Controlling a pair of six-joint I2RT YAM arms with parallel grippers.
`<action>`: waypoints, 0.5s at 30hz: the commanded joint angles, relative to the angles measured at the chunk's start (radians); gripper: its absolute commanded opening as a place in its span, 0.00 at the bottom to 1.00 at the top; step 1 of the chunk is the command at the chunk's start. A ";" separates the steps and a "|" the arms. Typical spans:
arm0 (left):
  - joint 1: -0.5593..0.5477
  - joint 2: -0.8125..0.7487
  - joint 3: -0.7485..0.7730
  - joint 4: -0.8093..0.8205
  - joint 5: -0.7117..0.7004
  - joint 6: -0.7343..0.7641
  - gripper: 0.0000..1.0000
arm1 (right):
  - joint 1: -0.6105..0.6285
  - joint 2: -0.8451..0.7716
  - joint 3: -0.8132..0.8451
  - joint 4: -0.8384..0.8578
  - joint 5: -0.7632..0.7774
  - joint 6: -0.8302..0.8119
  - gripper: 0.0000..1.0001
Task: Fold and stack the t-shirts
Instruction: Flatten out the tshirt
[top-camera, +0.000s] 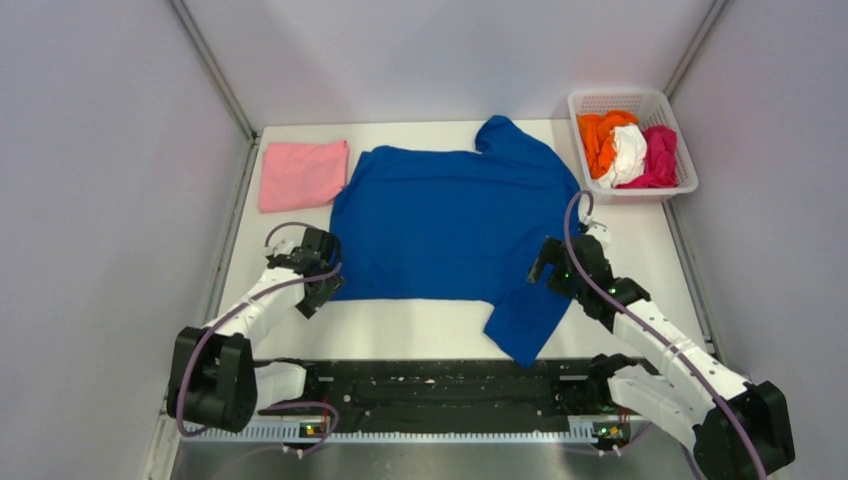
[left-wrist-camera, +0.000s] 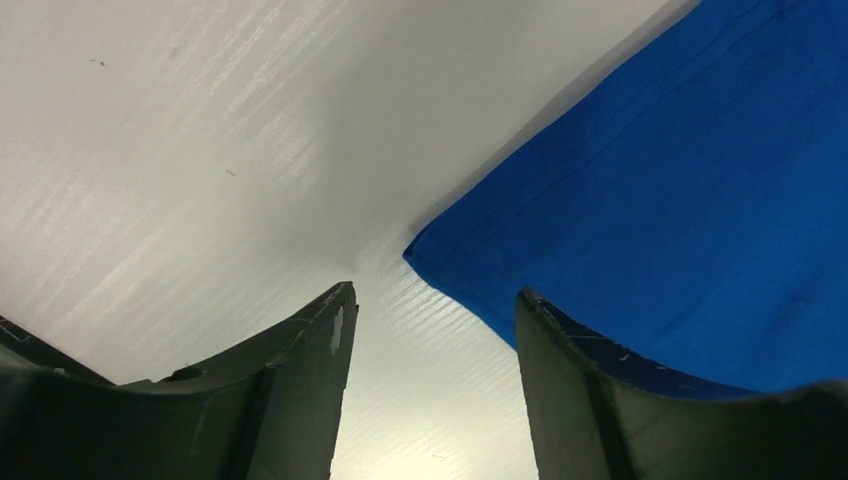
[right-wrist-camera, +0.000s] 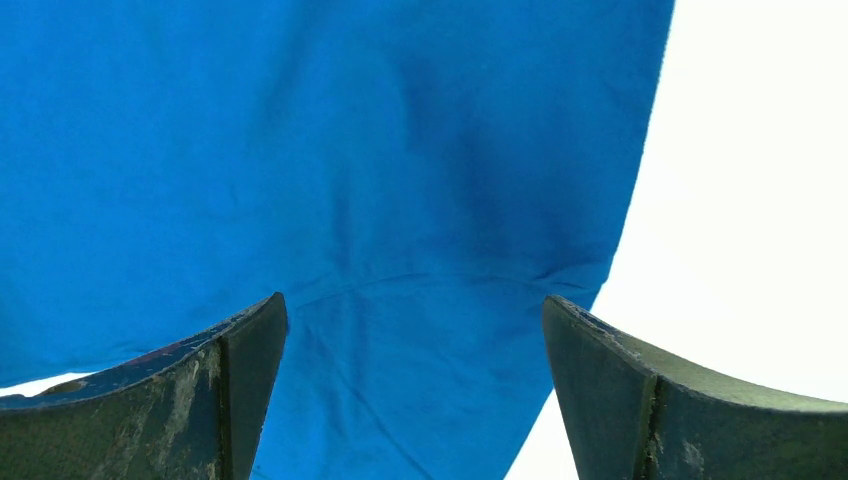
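Surroundings: a white table (top-camera: 440, 325) closed in by pale grey walls (top-camera: 100, 150), with both arms mounted at its near edge.
Blue t-shirt (top-camera: 450, 225): it lies spread flat on the table between the two end effectors. No print shows. One sleeve points to the far side and the other to the near edge.
Left end effector (left-wrist-camera: 435, 295): the jaws are apart and hold nothing. It is low over the table, and the hem corner of the blue t-shirt lies just ahead of the fingertips, nearer to the finger on the shirt's side. Bare table shows in the gap.
Right end effector (right-wrist-camera: 415, 300): the jaws are wide and hold nothing. It is over the blue cloth, and the seam of the near sleeve runs just ahead of the fingertips.
Pink t-shirt (top-camera: 302, 175): folded, beyond the left end effector and well apart from it, just beside the blue one.
Basket (top-camera: 620, 93): beyond the right end effector. It holds the orange t-shirt (top-camera: 598, 138), the white t-shirt (top-camera: 628, 152) and the magenta t-shirt (top-camera: 660, 155), all crumpled.
Handling: the blue t-shirt is probably light, soft and limp, so it will sag and may slide on the smooth table.
Where to hold: likely the hem corner on the left and the sleeve seam on the right. The fingers should reach down to the table and pinch both layers.
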 joint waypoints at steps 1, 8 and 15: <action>0.003 0.036 0.045 0.009 0.000 -0.019 0.59 | 0.013 -0.012 0.009 -0.038 0.058 -0.005 0.96; 0.005 0.126 0.068 -0.020 0.023 -0.030 0.57 | 0.014 -0.009 0.007 -0.036 0.078 -0.011 0.96; 0.008 0.228 0.106 0.032 0.035 -0.021 0.53 | 0.015 -0.021 0.001 -0.041 0.074 -0.021 0.96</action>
